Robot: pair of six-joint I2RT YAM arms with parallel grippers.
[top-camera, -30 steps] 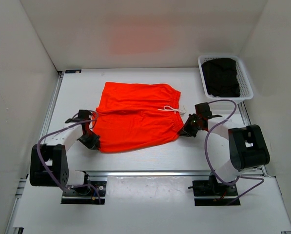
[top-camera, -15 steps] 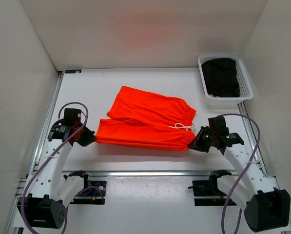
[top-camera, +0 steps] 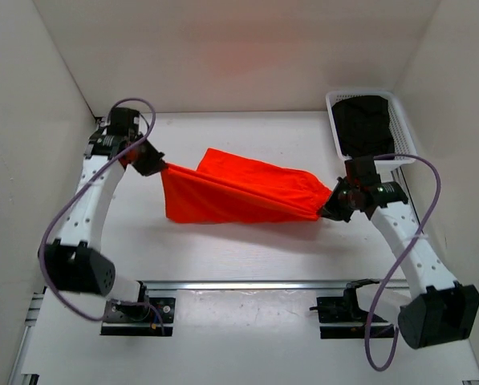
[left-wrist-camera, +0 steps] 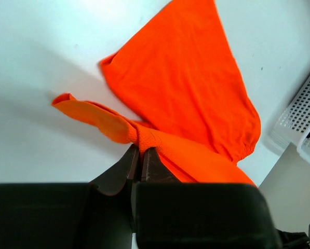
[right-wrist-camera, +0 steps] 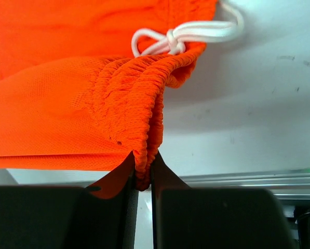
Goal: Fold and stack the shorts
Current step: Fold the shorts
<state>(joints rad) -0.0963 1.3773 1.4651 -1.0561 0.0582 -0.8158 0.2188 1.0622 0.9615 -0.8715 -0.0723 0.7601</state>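
Table (top-camera: 223, 257): shorts (top-camera: 239, 192) strung taut across centre. Basket (top-camera: 406, 148) with black garment (top-camera: 366, 124) at 1 o'clock. Left gripper (top-camera: 157, 165) clamps shorts' 10 o'clock corner. Right gripper (top-camera: 329, 210) pinches the waistband at 3 o'clock, drawstring (right-wrist-camera: 206, 32) beside it.

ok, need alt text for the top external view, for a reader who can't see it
A pair of orange-red shorts is held stretched over a white table, the left gripper pinching one end and the right gripper the other. A white basket holding a black garment sits at the table's far right corner.
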